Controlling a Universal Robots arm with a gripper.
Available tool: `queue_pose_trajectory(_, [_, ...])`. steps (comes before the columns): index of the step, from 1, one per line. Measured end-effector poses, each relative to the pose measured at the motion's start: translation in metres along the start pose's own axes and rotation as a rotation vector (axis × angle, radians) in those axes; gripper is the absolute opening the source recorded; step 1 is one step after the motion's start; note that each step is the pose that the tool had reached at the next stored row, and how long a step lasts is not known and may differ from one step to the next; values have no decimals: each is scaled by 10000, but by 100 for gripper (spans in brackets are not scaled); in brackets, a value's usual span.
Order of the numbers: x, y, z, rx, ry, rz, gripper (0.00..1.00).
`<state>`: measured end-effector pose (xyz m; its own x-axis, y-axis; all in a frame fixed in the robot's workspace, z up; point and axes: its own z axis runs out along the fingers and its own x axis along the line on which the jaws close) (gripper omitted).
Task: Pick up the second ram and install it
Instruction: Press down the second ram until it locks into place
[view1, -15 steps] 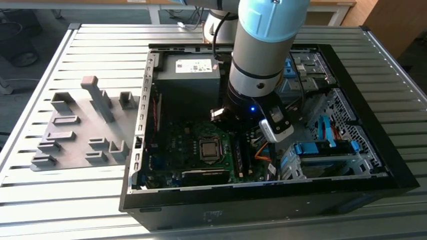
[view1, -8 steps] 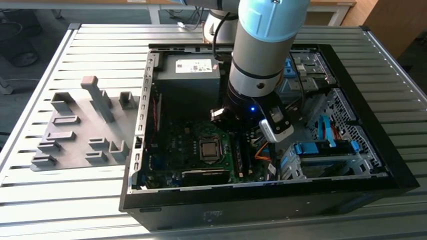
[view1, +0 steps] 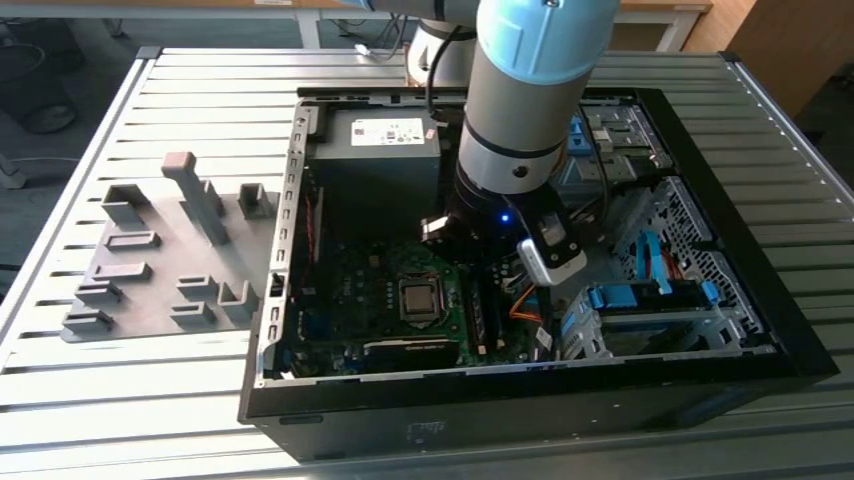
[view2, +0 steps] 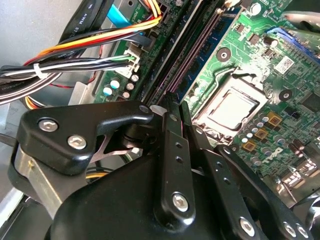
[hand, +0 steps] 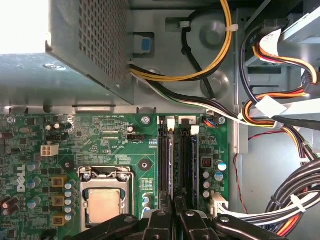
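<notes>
My gripper (hand: 175, 207) hangs low inside the open computer case (view1: 747, 330), right over the memory slots of the green motherboard (hand: 115, 135). Its black fingers (view2: 172, 145) stand almost together, shut on the second ram (hand: 170, 165). I see the ram edge-on as a thin dark bluish strip running from the fingertips along a slot. In the second wrist view the gripper (view2: 172, 97) sits at the end of that same strip, the second ram (view2: 192, 52). I cannot tell how deep it sits in the slot. In the exterior view the arm (view1: 534, 90) hides the fingers.
The processor socket (hand: 102, 202) lies beside the slots. Bundled cables (hand: 280, 115) crowd the other side, near the blue-tabbed drive cage (view1: 654, 300). The power supply box (view1: 380, 160) fills the case's far end. Grey holder blocks (view1: 160, 270) stand on the slatted table at the exterior view's left.
</notes>
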<state>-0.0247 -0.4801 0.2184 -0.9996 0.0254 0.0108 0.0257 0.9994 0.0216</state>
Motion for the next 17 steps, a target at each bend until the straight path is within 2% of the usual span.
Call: queue_pose_trajectory(17, [0, 3, 32, -1, -2, 86, 14])
